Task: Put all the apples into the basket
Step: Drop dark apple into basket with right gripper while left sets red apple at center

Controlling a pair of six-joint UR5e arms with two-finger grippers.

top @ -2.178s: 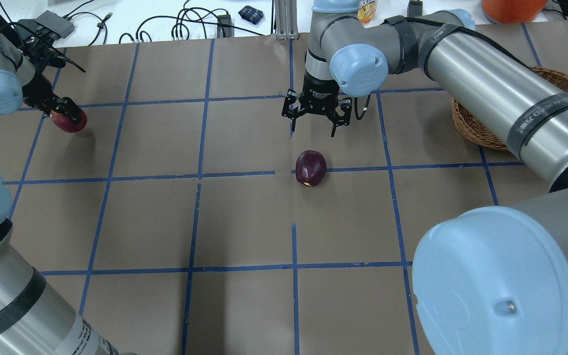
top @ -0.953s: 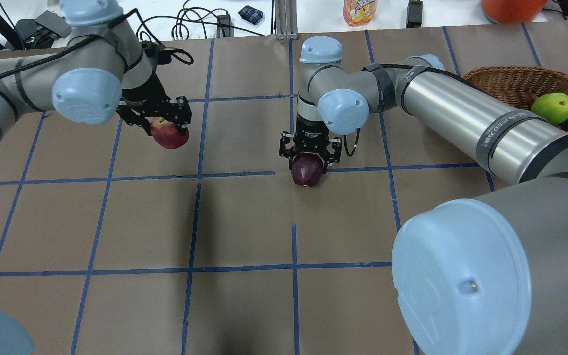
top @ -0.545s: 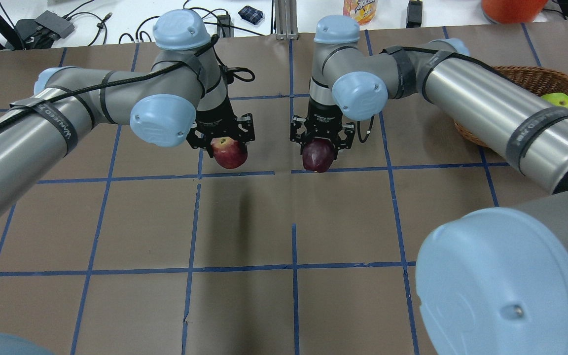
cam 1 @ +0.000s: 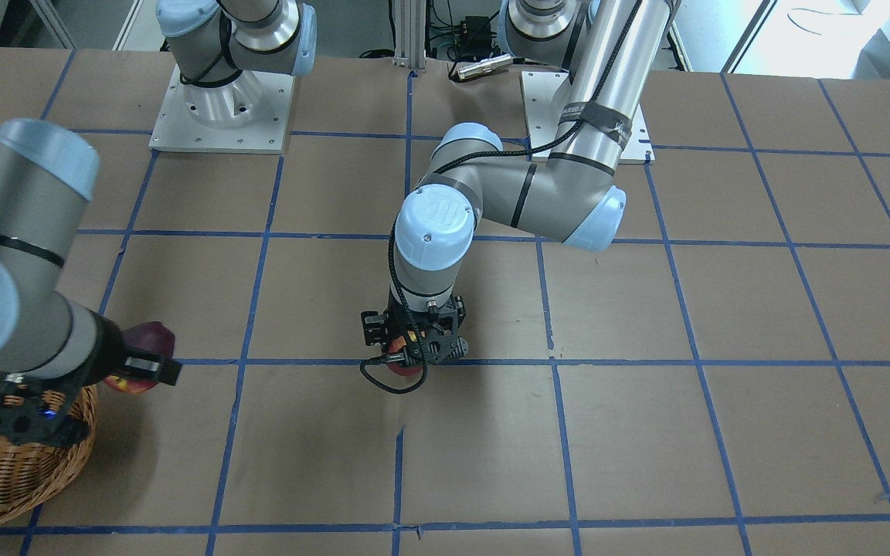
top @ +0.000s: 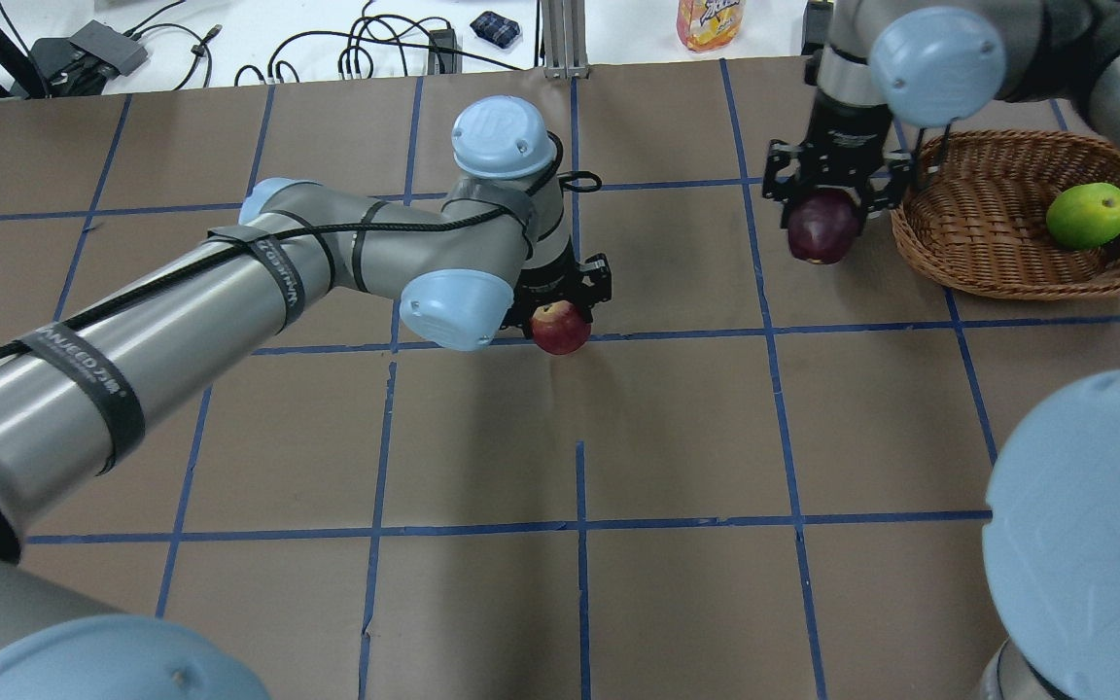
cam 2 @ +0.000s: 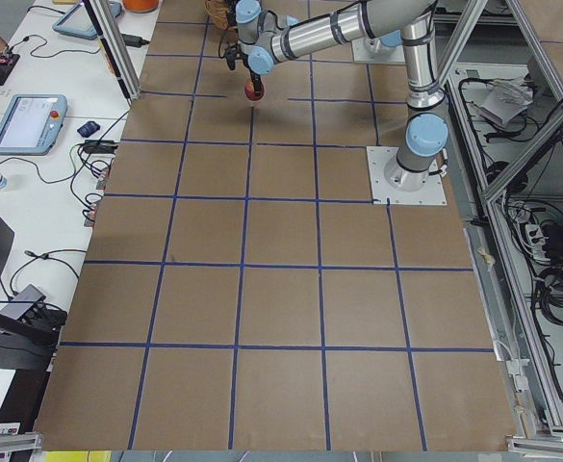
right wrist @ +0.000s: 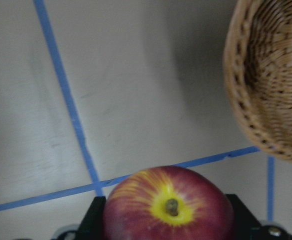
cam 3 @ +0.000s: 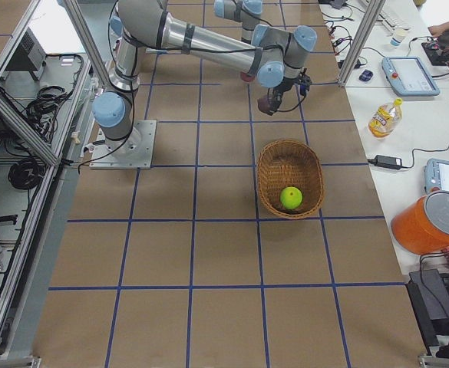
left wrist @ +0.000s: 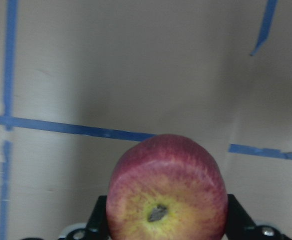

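Note:
My left gripper (top: 561, 313) is shut on the red apple (top: 561, 330) near the middle of the table, low over the paper. The left wrist view shows this apple (left wrist: 165, 192) between the fingers. My right gripper (top: 827, 200) is shut on the dark maroon apple (top: 822, 231) and holds it above the table, just left of the wicker basket (top: 968, 277). The right wrist view shows that apple (right wrist: 168, 207) with the basket's rim (right wrist: 250, 115) at the right. The lime-green apple (top: 1089, 215) lies in the basket's right half.
The table is brown paper with blue tape lines. Beyond its far edge lie cables, a drink bottle (top: 709, 19) and an orange tub. My right arm's big elbow (top: 1095, 544) fills the lower right of the overhead view.
My right gripper closed on the maroon apple, lifted it and carried it right to the basket's edge. My left gripper carried the red apple right to the table's middle.

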